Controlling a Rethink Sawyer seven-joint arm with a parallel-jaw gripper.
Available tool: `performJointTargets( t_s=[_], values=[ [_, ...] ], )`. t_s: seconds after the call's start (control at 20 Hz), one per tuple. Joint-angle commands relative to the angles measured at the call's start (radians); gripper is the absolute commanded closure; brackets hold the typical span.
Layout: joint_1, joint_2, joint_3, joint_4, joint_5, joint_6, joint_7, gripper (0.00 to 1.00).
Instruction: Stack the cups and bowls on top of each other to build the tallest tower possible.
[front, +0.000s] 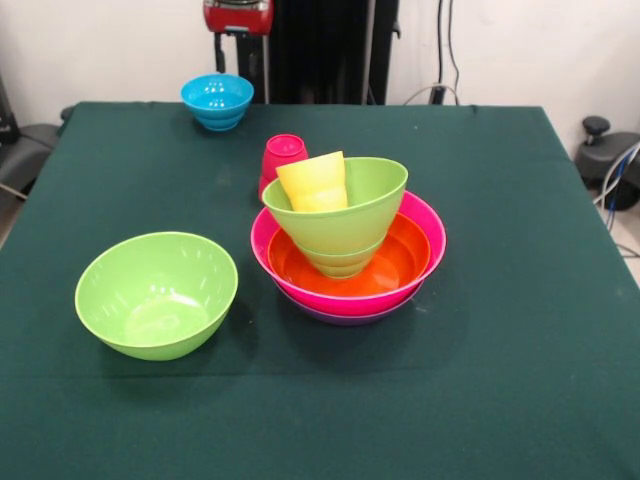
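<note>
Jaws visible at the top edge, state impossible to tell. Nearest below them: sky blue bowl (217, 100), upright, apart from tower (347, 250).

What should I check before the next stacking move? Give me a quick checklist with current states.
1. Tower base nested (orange bowl in pink bowl, purple rim beneath): ok.
2. Tilted green bowl sits level: not ok, it leans.
3. Yellow cup seated upright: not ok, tilted inside the green bowl.
4. Loose green bowl upright, unobstructed: ok.
5. Blue bowl upright at the far edge: ok.
6. Red cup reachable behind the tower: cannot tell, partly hidden.
</note>
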Motion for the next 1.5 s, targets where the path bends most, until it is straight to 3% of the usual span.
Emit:
performJointTargets(
  t_s=[0.05, 0.3, 0.85, 1.2, 1.5],
  values=[
    [0.031, 0.087, 0.083, -0.093, 0.059, -0.029, 0.003, 0.00],
    [0.047, 0.119, 0.073, -0.098, 0.111, -0.076, -0.007, 0.00],
    [0.079, 0.029, 0.083, -0.080, 0.072, 0.022, 0.044, 0.00],
    [0.094, 0.144, 0.075, -0.127, 0.171, -0.062, 0.020, 0.00],
    [0.083, -0.002, 0.098, -0.064, 0.063, 0.026, 0.073, 0.00]
  ],
)
